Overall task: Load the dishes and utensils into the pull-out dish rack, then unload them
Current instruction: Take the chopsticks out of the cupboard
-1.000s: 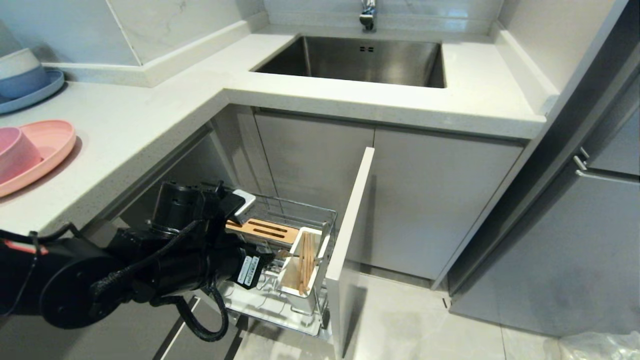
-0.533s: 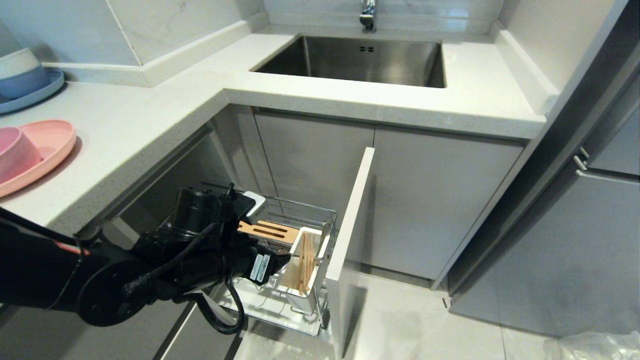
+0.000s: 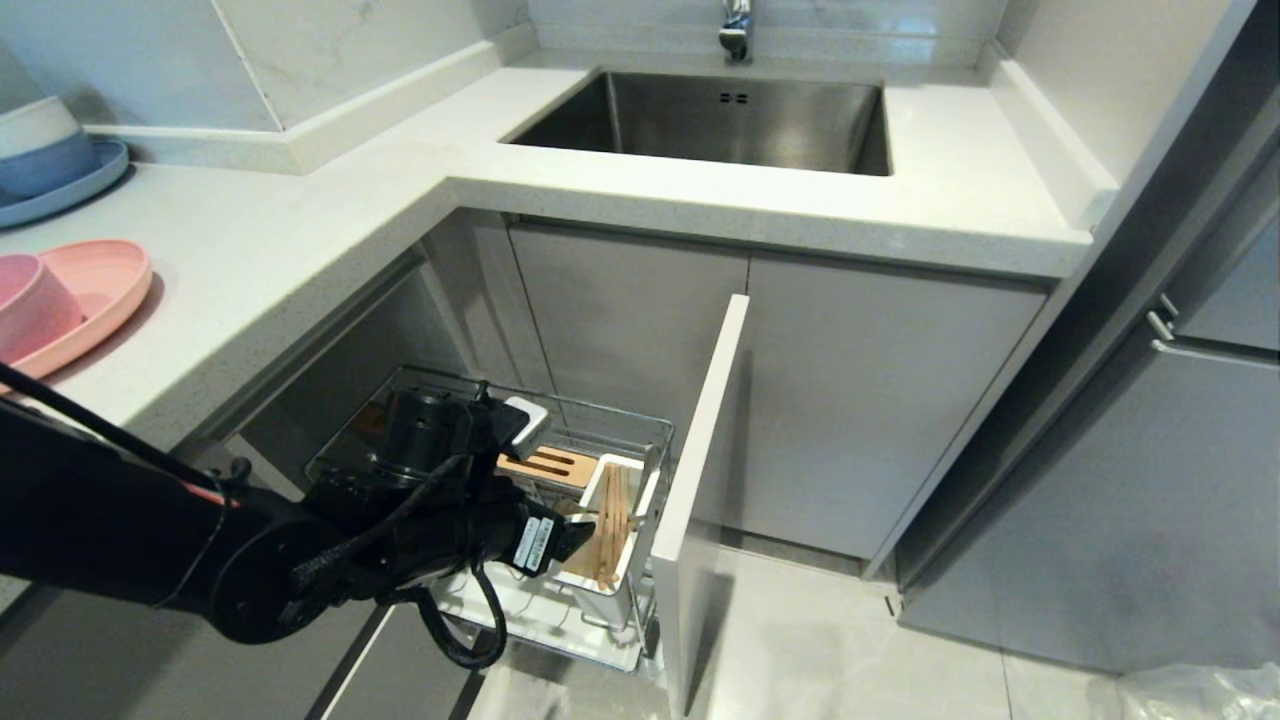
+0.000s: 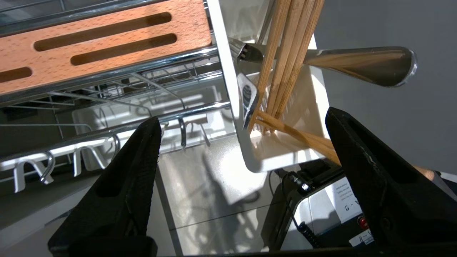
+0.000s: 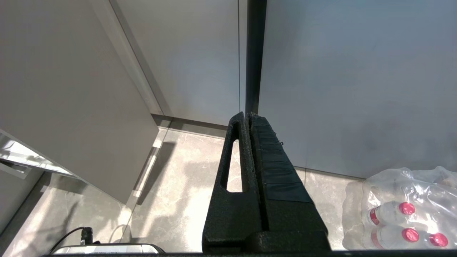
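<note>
Head view: left gripper (image 3: 578, 530) apparently nearer chopsticks (image 3: 610, 525) than before

Head view high, angled down over countertop (image 3: 300, 230) corner onto pull-out dish rack (image 3: 640, 440). Left wrist view close above rack's front corner, sharing utensil holder (image 4: 285, 153) and chopsticks (image 4: 285, 53) with head view. Right wrist view low, facing cabinet fronts and floor (image 5: 178, 178).

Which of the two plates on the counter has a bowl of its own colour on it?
The pink plate holds a matching pink bowl. On the blue plate behind it, a white bowl tops the stack.
</note>
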Robot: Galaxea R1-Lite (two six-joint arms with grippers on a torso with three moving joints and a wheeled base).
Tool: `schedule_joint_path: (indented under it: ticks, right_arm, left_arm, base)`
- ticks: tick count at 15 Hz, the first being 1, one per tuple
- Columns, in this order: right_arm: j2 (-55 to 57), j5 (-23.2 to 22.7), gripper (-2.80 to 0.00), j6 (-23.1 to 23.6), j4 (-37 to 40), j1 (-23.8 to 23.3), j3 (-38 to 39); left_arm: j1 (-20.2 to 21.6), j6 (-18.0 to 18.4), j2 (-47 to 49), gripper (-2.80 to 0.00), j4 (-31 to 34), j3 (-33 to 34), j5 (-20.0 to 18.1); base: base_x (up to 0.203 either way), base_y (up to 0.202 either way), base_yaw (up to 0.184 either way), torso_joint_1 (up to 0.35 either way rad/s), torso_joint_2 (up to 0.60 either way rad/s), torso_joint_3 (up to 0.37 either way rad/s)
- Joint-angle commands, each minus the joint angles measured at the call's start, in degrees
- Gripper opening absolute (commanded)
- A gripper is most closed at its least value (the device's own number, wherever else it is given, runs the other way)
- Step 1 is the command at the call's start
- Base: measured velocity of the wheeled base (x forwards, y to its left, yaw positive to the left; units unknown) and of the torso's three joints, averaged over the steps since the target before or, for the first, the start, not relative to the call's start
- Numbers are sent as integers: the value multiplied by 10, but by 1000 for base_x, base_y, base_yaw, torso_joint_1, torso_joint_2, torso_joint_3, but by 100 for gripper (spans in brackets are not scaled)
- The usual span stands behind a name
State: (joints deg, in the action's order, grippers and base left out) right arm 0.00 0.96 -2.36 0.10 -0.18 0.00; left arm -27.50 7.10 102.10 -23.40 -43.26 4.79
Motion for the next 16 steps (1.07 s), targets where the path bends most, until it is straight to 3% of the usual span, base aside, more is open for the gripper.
schedule_joint_path:
  ticks: [1,6,16]
  right_arm:
    - [0,0,-280,0,0,0,1]
    - [0,0,-280,0,0,0,1]
    - [0,0,-280,0,0,0,1]
  left_arm:
    - [-1,0,14,0,-12,1,0]
    - [-1,-1,56,0,-64,2,28]
    - [-3,-2,73,0,-103,0,36]
  base:
    - [0,0,0,0,0,0]
    - [0,0,0,0,0,0]
    - [0,0,0,0,0,0]
